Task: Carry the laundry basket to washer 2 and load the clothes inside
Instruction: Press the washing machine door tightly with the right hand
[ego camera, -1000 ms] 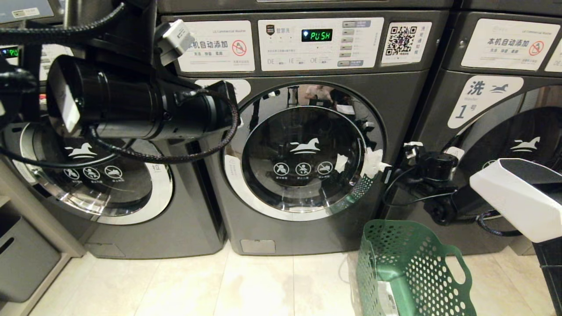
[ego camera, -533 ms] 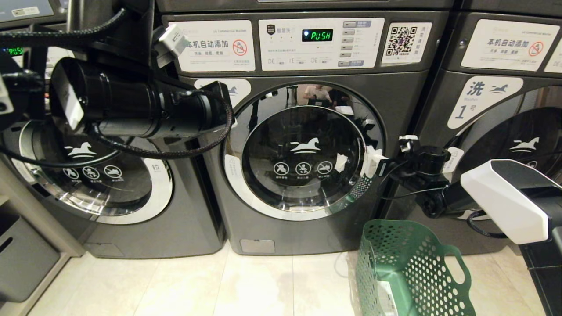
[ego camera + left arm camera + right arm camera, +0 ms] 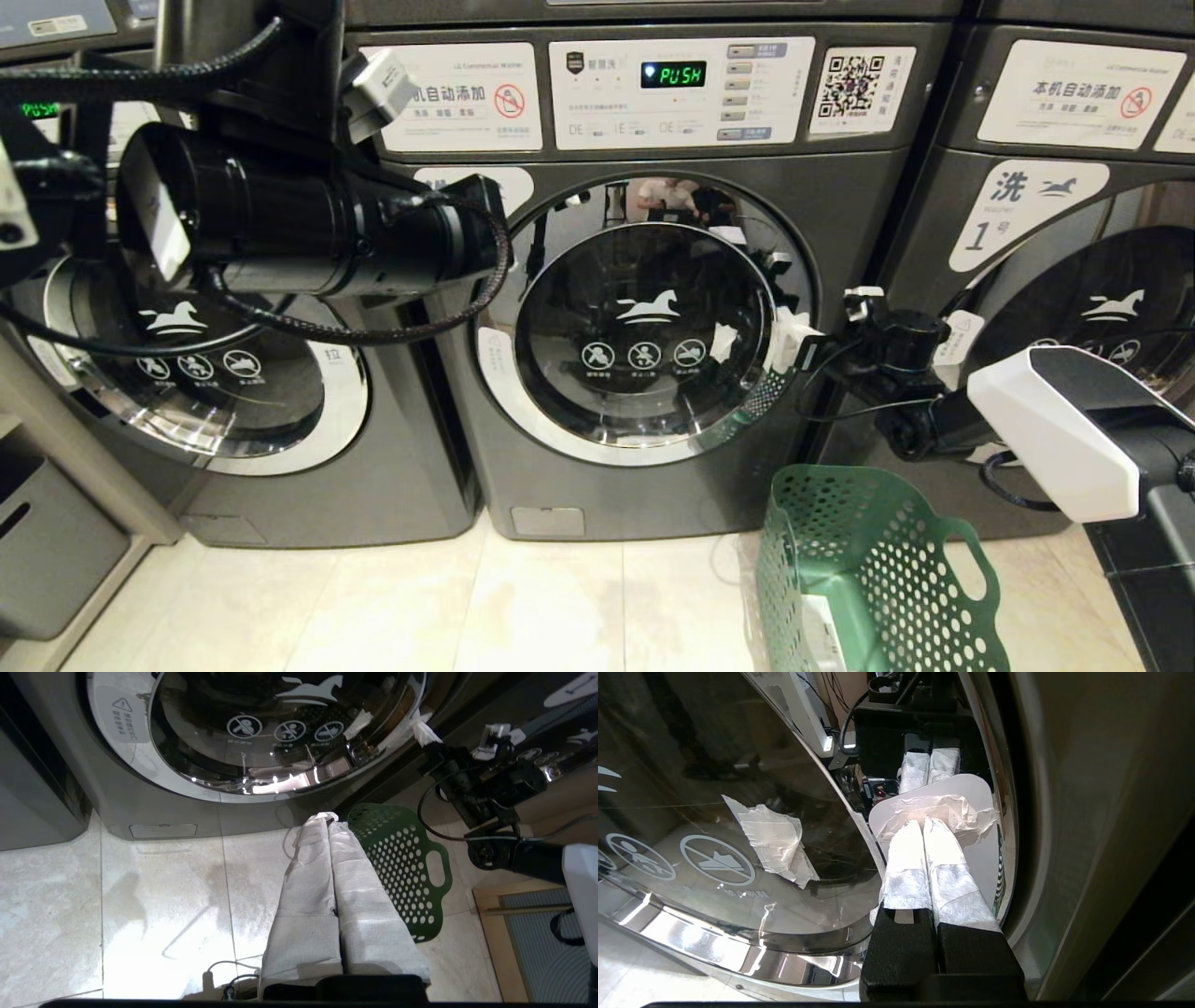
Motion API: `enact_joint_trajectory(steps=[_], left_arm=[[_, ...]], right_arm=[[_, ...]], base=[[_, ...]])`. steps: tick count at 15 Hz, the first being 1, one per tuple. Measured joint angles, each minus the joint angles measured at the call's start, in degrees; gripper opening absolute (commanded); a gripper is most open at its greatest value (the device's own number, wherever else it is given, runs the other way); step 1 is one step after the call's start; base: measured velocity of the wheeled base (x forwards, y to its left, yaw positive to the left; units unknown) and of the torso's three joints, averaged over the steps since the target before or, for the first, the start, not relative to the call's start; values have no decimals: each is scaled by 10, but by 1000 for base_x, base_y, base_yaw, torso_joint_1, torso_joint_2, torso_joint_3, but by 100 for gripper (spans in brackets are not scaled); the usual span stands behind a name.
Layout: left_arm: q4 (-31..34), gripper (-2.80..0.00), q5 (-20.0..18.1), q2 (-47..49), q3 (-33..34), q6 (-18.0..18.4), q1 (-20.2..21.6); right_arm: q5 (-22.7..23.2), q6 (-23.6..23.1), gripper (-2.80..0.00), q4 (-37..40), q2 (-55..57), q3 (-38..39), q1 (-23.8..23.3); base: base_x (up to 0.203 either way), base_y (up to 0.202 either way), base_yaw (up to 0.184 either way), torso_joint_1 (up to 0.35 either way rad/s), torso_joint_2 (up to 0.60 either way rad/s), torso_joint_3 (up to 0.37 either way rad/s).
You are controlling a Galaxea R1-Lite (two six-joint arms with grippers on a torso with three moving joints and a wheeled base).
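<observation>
I am pressing the clenched right tool (image 3: 924,826) against the white door handle (image 3: 971,793) of washer 2 (image 3: 644,327). Left tool (image 3: 327,821) is hovering clenched, empty. Green laundry basket (image 3: 878,560) is sitting on floor beside the washer.

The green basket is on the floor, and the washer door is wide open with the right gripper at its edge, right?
Not quite. The door is closed, as the head view shows. The green basket is on the floor, and the right gripper is at the door's edge.
</observation>
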Motion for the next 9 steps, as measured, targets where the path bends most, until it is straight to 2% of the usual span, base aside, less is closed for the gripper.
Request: enact_joint_trajectory(steps=[3,5,7,9], left_arm=[[-1,-280,0,0,0,0,-1],[2,-280,0,-1,0,0,1],[4,-280,1,-8,0,0,0],[4,-280,1,-21,7,-1,0]], right_arm=[[-4,0,-280,-4,8,-3,2],[-2,-1,-280,5,-11,43,4],[7,-1,-280,13,-71,141,2],[23,-1,-280,33,-162,277,2]], base=[[0,0,0,0,0,0],[0,0,0,0,0,0],[0,0,0,0,0,0],[0,0,0,0,0,0]])
